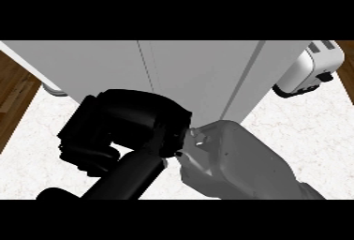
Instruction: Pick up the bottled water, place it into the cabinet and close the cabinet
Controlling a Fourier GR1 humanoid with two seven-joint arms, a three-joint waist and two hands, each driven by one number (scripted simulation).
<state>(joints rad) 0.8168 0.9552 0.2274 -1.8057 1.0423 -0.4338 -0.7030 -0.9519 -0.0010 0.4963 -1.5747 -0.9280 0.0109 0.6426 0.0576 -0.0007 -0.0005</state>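
My right hand (pixel 124 124) is a large black shape in the middle of the head view. Its grey forearm (pixel 235 164) comes in from the lower right. The hand is in front of the white cabinet (pixel 187 70), low against its front face and left of the cabinet's near corner. A vertical seam runs down the cabinet front above the hand. The hand is too dark to read its shape. No bottled water shows anywhere; the hand and forearm hide the counter below them.
A white toaster (pixel 311 70) stands on the counter to the right of the cabinet. The pale marble counter (pixel 297 122) shows on both sides of the arm. Wooden floor (pixel 14 89) lies beyond the counter's left edge.
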